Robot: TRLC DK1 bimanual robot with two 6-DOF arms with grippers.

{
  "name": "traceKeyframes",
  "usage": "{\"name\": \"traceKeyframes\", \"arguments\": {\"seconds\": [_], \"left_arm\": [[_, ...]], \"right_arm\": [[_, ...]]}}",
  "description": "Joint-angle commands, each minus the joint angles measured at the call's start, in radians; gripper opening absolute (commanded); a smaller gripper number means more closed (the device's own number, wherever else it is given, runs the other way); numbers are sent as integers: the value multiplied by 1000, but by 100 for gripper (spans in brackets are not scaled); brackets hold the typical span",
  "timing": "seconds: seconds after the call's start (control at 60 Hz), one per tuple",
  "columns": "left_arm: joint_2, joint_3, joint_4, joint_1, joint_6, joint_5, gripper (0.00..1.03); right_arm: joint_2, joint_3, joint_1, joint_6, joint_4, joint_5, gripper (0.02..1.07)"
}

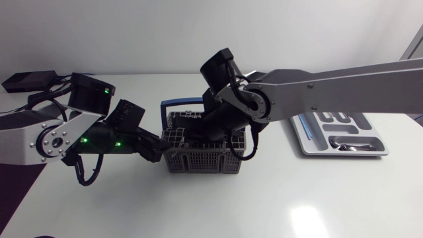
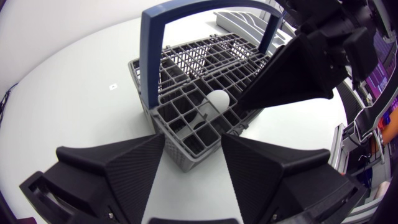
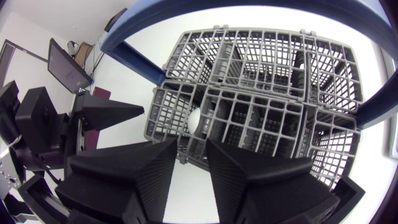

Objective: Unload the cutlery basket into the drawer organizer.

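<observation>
The grey cutlery basket (image 1: 198,155) with a blue handle (image 1: 182,102) stands mid-table. A white rounded piece of cutlery (image 2: 217,99) sticks up in one of its compartments near the end wall, also the white piece (image 3: 194,121) just ahead of my right gripper's fingers. My right gripper (image 3: 189,162) hangs over that end of the basket (image 3: 261,93), its fingers a narrow gap apart with nothing between them. My left gripper (image 2: 191,155) stands open at the basket's (image 2: 205,68) left end, the corner of the wall between its fingers. The drawer organizer (image 1: 344,135) lies at the right.
The organizer holds some cutlery (image 1: 350,144) in its near compartment and a blue-handled piece (image 1: 305,125) along its left side. My right arm (image 1: 330,86) spans the table from the right, above the basket. A black box (image 1: 26,80) sits at the far left.
</observation>
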Motion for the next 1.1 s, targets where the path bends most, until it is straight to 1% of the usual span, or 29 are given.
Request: {"name": "traceKeyframes", "arguments": {"seconds": [0.0,0.417,0.65,0.8,1.083], "left_arm": [[-12,-27,11,12,34,16,64],[-12,-46,36,26,69,44,64],[-16,-60,43,24,78,70,64],[-24,-70,50,22,85,78,64],[-29,-84,71,15,83,81,64]], "right_arm": [[30,19,7,51,14,-9,40],[53,15,1,135,69,2,40],[51,7,-1,149,89,8,40],[53,-8,-2,163,114,14,39],[71,-16,1,168,123,11,39]]}}
